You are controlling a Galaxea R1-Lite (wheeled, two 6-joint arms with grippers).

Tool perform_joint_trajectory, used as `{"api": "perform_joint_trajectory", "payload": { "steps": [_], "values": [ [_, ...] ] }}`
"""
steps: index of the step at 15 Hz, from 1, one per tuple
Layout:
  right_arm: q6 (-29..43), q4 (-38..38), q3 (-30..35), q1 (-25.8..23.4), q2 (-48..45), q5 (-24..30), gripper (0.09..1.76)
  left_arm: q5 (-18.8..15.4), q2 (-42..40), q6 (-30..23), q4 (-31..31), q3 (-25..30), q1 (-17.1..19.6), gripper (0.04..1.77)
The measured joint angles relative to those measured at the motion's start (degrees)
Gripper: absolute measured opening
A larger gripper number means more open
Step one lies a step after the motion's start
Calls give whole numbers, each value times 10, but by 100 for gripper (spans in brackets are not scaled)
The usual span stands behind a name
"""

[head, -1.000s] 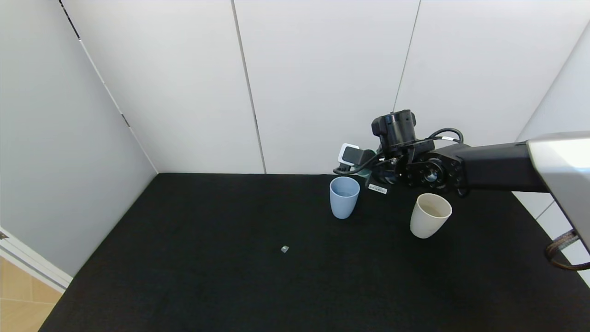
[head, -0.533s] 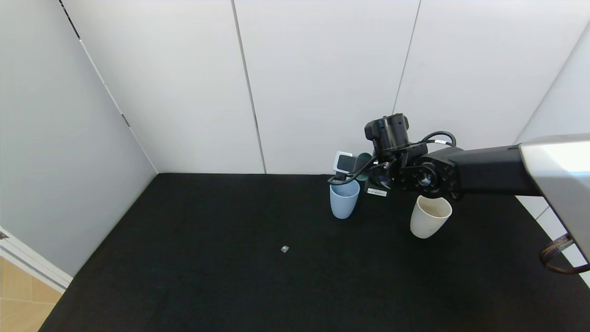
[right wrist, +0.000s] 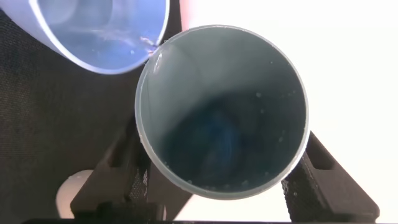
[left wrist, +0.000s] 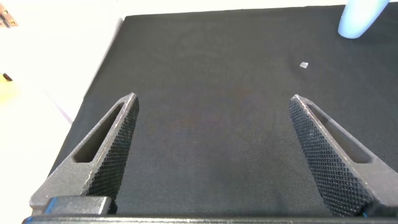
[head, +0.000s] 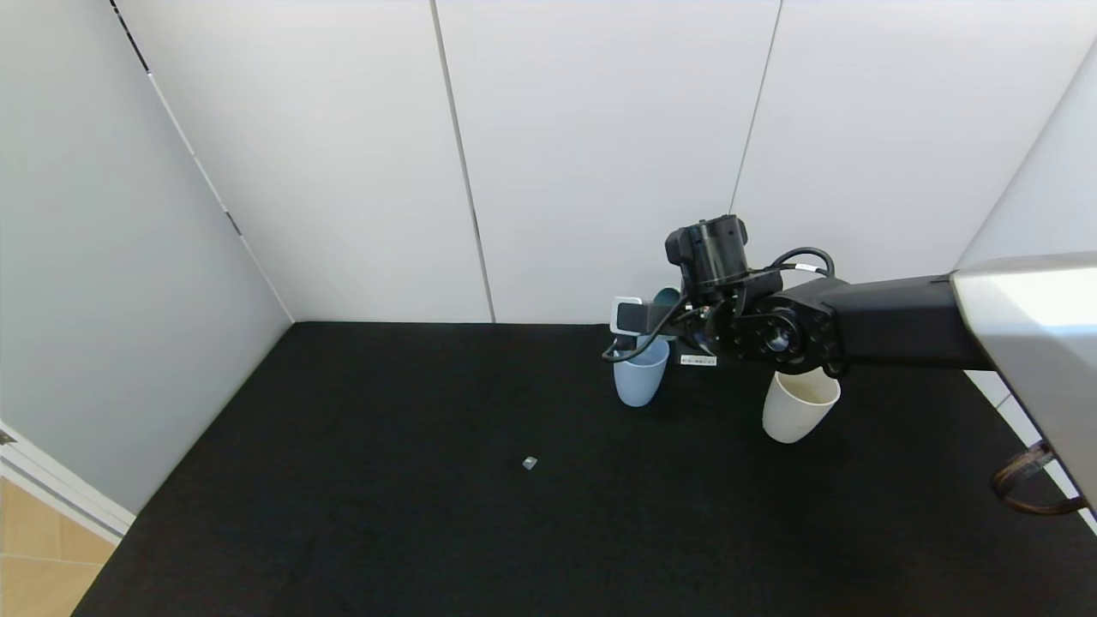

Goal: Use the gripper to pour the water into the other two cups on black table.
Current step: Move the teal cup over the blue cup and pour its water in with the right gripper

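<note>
My right gripper is shut on a mint-green cup with a dark teal inside, held tipped over the light blue cup. In the right wrist view the green cup's lip meets the blue cup's rim, and a faint glint of water shows there. Droplets cling inside the green cup. The cream-beige cup stands upright to the right on the black table, partly under the arm. My left gripper is open and empty, well above the near left of the table.
A small grey scrap lies on the table in front of the blue cup. White wall panels stand close behind the cups. The table's left edge drops to a wooden floor.
The right arm has kept the green cup almost in place at the blue cup's rim, turning it a little. Both standing cups have stayed put.
</note>
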Motion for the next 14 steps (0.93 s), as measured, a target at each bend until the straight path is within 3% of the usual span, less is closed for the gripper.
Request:
{"api": "perform_joint_trajectory", "payload": {
  "steps": [14],
  "values": [
    [-134,-24,-45,10,29,-41,119,0,0,0,0,0,0,172]
  ]
}}
